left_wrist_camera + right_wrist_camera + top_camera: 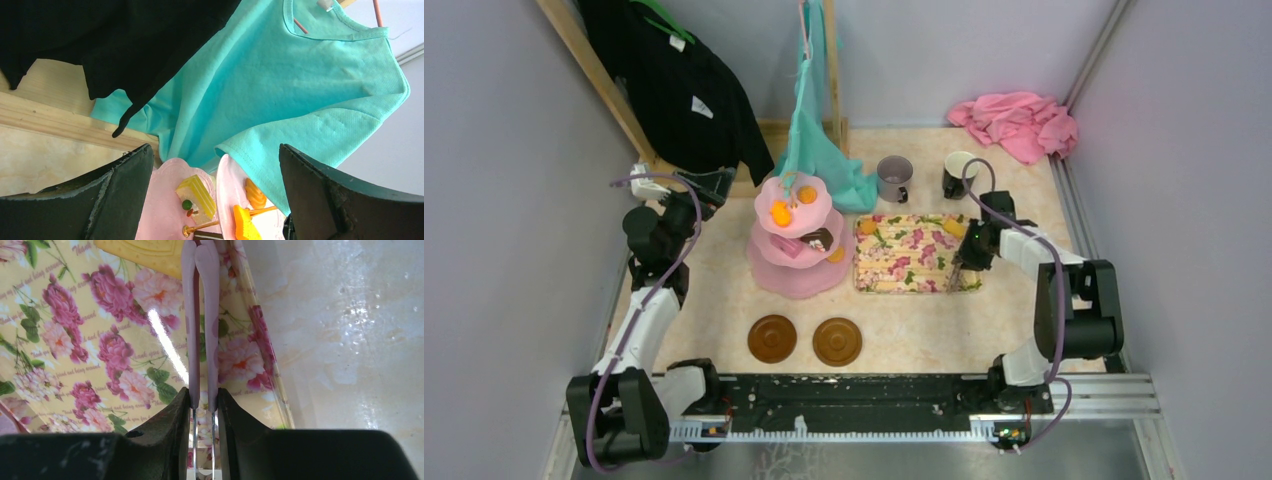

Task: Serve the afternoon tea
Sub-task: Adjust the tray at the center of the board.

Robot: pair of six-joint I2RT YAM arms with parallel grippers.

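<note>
Right hand (204, 401): nearest lens, fingers pinched on pink tongs (207, 305), blades pressed together, held over right edge of floral tray (904, 262).
Left hand (215, 150): fingers spread wide, nothing held, raised left of stand, teal fabric (280, 90) seen beyond.
Surface (904, 330): pale, marbled.
Pink three-tier stand (774, 280): placed just left of tray; orange cakes (780, 213) on top tier, brown cake (816, 240) on middle tier.
Grey mug (894, 178), black mug (959, 175): stood behind tray, apart.
Brown discs (772, 338): laid side by side near front edge.
</note>
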